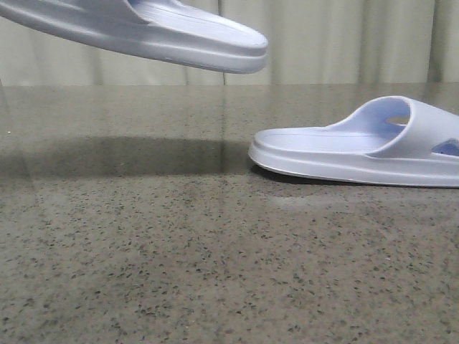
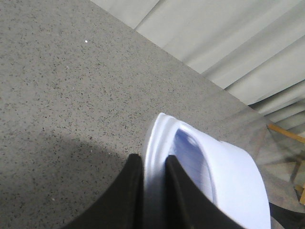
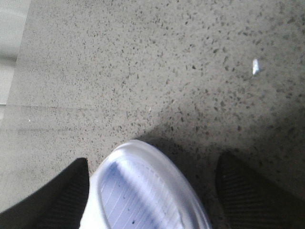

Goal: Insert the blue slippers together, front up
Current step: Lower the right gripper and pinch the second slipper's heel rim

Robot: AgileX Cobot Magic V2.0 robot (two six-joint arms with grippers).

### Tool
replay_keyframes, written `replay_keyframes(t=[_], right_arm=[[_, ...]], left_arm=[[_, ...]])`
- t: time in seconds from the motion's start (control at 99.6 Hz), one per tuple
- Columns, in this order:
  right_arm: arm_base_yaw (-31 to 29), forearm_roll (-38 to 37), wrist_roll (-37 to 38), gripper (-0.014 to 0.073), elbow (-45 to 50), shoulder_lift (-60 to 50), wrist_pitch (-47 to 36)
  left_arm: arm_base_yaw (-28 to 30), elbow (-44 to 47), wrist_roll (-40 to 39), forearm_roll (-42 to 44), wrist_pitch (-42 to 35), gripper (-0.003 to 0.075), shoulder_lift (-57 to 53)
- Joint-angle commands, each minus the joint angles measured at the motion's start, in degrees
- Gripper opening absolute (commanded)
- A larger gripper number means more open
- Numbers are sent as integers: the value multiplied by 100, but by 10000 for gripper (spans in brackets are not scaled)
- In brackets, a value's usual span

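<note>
Left gripper (image 2: 153,191) clamped on one slipper (image 1: 154,32), held above table (image 1: 179,251). Right gripper (image 3: 152,191) wide open around other slipper (image 1: 366,147), flat on table. Joining not yet done.

Speckled grey stone tabletop (image 1: 179,272), pale pleated curtain (image 1: 344,43) behind, soft light

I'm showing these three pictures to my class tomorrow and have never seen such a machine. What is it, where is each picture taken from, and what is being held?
It is a two-armed robot. The wide picture looks forward over a speckled table. The other two come from cameras on each wrist. The left gripper pinches the edge of one pale blue slipper, lifted in the air. The second slipper lies flat on the table; the right gripper is open with its dark fingers either side of it.
</note>
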Motion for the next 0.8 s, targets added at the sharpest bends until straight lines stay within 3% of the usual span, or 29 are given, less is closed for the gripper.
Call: replay_keyframes(t=[0.0,0.582,0.793], right_arm=[[32,-45,-117,496,-12,88,454],[35,-45,-592,494,-12,420,957],[35,-67,-839,402,-12,420,1202]], left_arm=[[15,-167,-15,-244,-119,18,-94],[15,-167,-15,-244,-128,18,-94],[15,-167,-15,-244,-128,18,-94]])
